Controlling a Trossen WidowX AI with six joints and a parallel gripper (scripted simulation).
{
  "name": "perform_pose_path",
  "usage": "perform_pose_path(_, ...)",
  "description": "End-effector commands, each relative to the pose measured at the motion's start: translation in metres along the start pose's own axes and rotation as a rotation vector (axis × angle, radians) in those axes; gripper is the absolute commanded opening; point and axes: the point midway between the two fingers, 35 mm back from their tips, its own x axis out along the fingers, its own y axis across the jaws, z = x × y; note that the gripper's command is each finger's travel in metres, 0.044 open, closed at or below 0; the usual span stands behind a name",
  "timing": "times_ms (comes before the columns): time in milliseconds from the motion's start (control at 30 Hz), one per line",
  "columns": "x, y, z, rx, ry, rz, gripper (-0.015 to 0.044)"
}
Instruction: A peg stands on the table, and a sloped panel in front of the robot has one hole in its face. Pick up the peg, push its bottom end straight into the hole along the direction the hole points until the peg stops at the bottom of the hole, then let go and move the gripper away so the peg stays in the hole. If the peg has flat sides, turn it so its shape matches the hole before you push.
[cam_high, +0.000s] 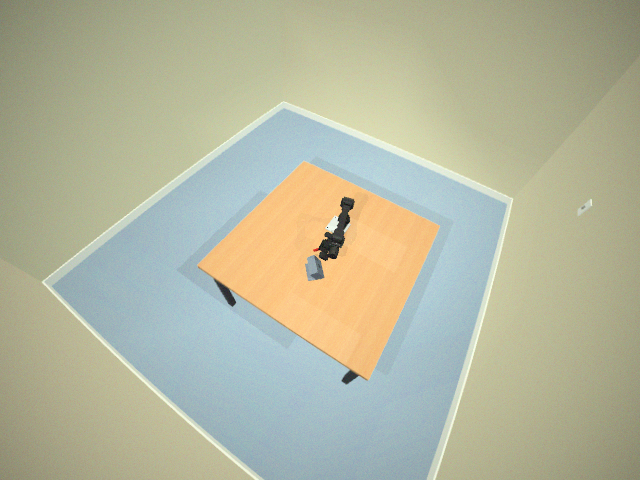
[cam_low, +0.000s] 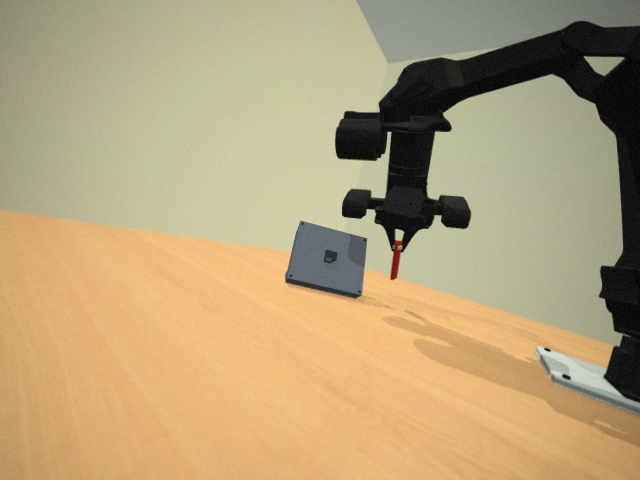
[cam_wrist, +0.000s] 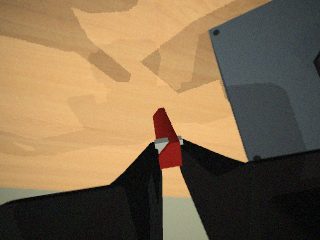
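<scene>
A red peg hangs nearly upright, tilted a little, above the table in the exterior view. My gripper is shut on its upper part, with the lower end free in the air. The grey-blue sloped panel stands left of the peg in the exterior view and at the upper right in the wrist view; peg and panel are apart. Its hole is dark, with flat sides and a cut corner. In the wrist view only the hole's edge shows at the right border.
The wooden table carries the panel and the arm's white base plate. The arm reaches from the base toward the panel. Arm shadows fall on the table and the panel's face.
</scene>
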Motion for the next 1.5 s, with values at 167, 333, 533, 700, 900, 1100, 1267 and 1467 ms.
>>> perform_pose_path(167, -0.006, -0.006, 0.007, -0.015, 0.047, -0.021, 0.0)
perform_pose_path(333, -0.009, -0.009, 0.011, -0.025, 0.07, -0.033, 0.0)
perform_pose_path(533, -0.013, -0.012, 0.016, -0.037, 0.098, -0.049, 0.0)
perform_pose_path(700, -0.017, -0.015, 0.02, -0.047, 0.121, -0.064, 0.0)
perform_pose_path(900, -0.021, -0.018, 0.026, -0.058, 0.148, -0.081, 0.0)
perform_pose_path(1100, -0.026, -0.021, 0.031, -0.069, 0.176, -0.1, 0.0)
perform_pose_path(1267, -0.03, -0.024, 0.036, -0.077, 0.198, -0.117, 0.0)
perform_pose_path(1467, -0.035, -0.026, 0.042, -0.087, 0.225, -0.138, 0.0)
